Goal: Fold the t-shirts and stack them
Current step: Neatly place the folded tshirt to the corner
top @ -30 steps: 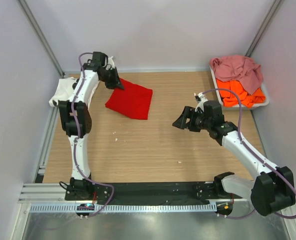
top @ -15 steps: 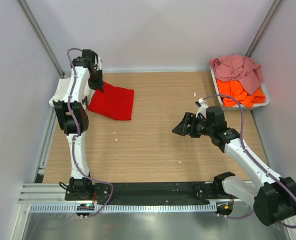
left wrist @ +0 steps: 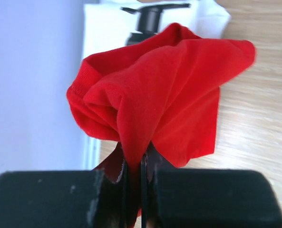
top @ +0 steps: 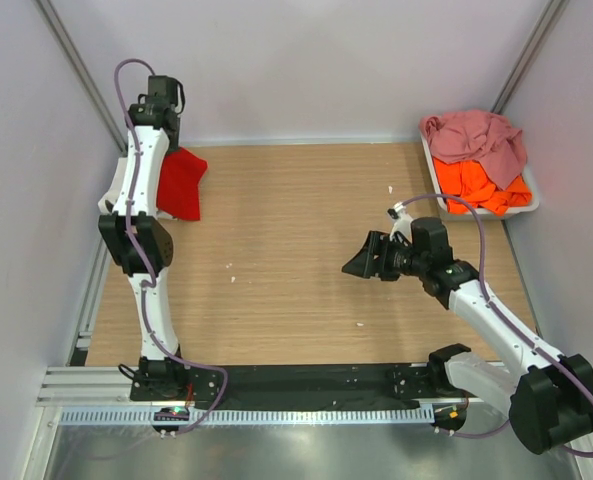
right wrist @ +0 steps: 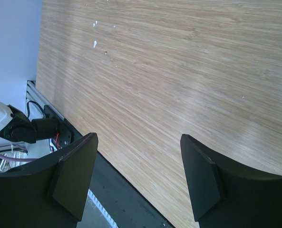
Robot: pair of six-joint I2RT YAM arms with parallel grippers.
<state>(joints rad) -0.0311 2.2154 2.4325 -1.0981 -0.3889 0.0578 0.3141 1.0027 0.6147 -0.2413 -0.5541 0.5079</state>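
Note:
My left gripper is shut on the folded red t-shirt, which hangs bunched from it at the far left edge of the table; in the left wrist view the red t-shirt is pinched between the jaws. The white t-shirt lies beneath it by the left wall, mostly hidden in the top view. The dusty pink t-shirt lies over the orange t-shirt in the tray at the far right. My right gripper is open and empty above the middle of the table, also seen in the right wrist view.
The pale tray stands at the far right corner. Walls close in on the left, back and right. A black strip and metal rail run along the near edge. Small white specks lie on the wooden tabletop.
My left gripper has dragged the red t-shirt leftward from the far middle-left to the left edge, over the white t-shirt. My right gripper has shifted slightly toward the near edge.

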